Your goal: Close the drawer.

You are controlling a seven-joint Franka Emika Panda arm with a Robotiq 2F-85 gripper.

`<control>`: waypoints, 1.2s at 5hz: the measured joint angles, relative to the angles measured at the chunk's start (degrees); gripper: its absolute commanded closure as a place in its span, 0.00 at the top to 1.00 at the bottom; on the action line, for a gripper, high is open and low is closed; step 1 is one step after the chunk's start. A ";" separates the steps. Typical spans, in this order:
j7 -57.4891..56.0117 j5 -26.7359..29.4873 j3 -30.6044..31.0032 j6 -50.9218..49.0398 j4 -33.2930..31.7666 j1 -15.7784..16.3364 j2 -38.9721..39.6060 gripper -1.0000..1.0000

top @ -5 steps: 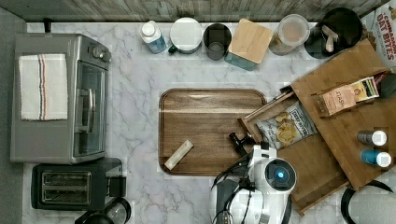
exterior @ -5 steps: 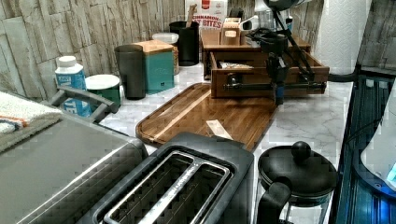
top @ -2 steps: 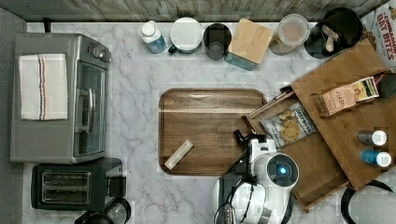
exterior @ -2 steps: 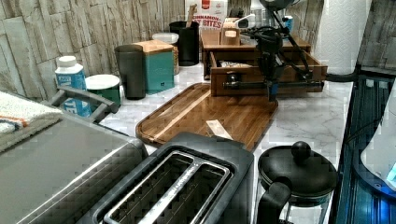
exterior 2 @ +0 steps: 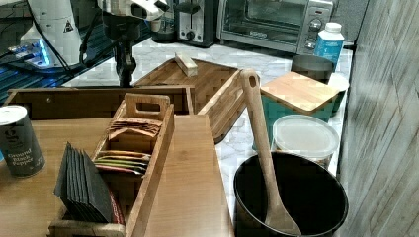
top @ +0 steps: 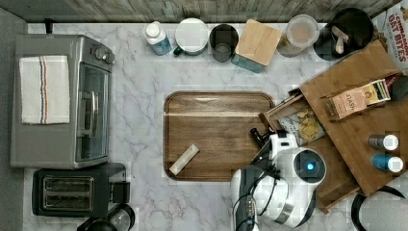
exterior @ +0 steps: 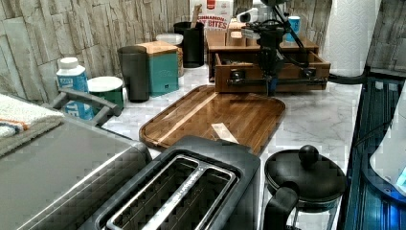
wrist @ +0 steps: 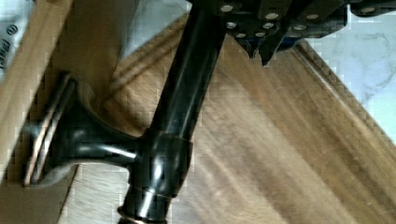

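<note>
1. We see the drawer (top: 302, 126) still partly pulled out of the bamboo box (top: 358, 122) at the top view's right, its front overhanging the edge of the dark serving tray (top: 216, 134). A snack bag (top: 308, 127) lies inside it, so it is clearly not shut yet.
2. In the left view the drawer front (exterior: 270, 76) faces the camera with the black bar handle (exterior: 249, 81) running across it. The pincer (exterior: 269, 85) hangs straight down right at that bar, about mid-length.
3. Pincer state: almost fully closed. The wrist view has the handle (wrist: 187, 93) passing right under the finger bases, with its mount post (wrist: 60, 140) on the drawer face. The fingertips show at the top of the frame, beside the bar and not gripping it; whether they rest against it is unclear.
4. Why there: our read is that the pincer sits at the handle's outer side so a push toward the box drives the drawer in. A mid-bar contact should keep the drawer from skewing in its slot.
5. The right view shows the arm (exterior 2: 123, 44) standing beyond the drawer front (exterior 2: 99, 101), on the tray side. That fits a push toward the box.
6. The bench (top: 139, 86) is cluttered, with the toaster oven (top: 62, 101), toaster (top: 77, 192) and canisters, but all of it is well apart from the drawer path.
7. Risk, as we judge it: the box carries a tea caddy (exterior 2: 133, 148) and a spice tin (exterior 2: 20, 140), so a hard shove could jolt them.
</note>
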 measured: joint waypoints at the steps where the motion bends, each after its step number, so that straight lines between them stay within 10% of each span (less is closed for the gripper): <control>1: 0.00 0.70 -0.10 0.84 4.70 -1.90 3.57 0.00; 4: -5.04 7.42 -3.50 -5.09 23.05 -4.64 17.66 0.00; 6: -5.04 7.29 -3.78 -2.41 20.81 -4.30 16.06 0.00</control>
